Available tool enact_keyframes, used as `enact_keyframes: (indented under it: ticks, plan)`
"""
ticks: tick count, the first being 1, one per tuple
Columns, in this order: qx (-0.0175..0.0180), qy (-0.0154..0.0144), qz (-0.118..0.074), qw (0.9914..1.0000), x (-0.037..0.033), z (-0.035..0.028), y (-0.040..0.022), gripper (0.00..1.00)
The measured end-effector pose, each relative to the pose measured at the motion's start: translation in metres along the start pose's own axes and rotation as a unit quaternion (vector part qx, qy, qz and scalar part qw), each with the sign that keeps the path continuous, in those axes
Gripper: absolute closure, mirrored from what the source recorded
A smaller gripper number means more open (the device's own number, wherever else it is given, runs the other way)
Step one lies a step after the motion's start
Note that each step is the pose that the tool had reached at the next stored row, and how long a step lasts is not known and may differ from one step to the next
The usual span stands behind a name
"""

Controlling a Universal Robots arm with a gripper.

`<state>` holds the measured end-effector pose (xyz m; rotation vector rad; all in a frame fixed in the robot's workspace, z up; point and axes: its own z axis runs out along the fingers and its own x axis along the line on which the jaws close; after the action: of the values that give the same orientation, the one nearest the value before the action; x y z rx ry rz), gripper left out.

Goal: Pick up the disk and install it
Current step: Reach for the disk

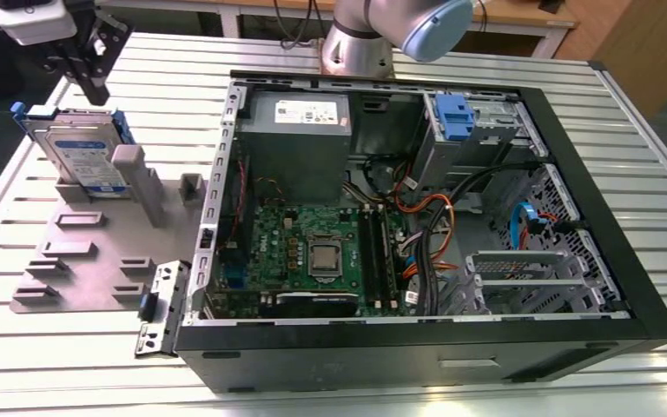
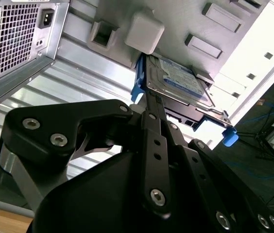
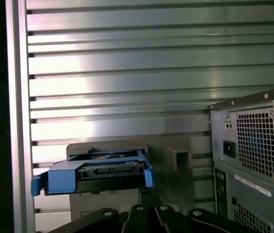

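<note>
The disk (image 1: 84,156) stands on edge in a slot of the grey fixture plate (image 1: 90,261), at the exterior view's left of the computer case. It is silver with a white-and-blue label and blue carrier rails. Both wrist views show it too: the first its top end, the second its label side (image 2: 178,77), each with blue at both ends (image 3: 95,170). My gripper (image 1: 93,91) hangs just above the disk's top edge, apart from it and holding nothing. Its black fingers look shut together, reaching toward the disk's blue rail (image 2: 149,99) (image 3: 149,194).
The open computer case (image 1: 577,174) lies on the slatted metal table (image 1: 658,139), with a blue bracket (image 1: 454,117) on its upper drive bay. Motherboard and cables fill its middle. The case's vented rear (image 3: 253,145) is close beside the fixture. The arm's base (image 1: 363,39) stands behind the case.
</note>
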<state>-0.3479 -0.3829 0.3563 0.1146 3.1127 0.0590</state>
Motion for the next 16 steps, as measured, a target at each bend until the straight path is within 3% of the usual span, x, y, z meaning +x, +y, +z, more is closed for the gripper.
enact_keyframes:
  ticks: [16]
  plan:
    - [0.0028, -0.0002, -0.003, 0.99999, 0.0246, 0.0086, -0.001, 0.89]
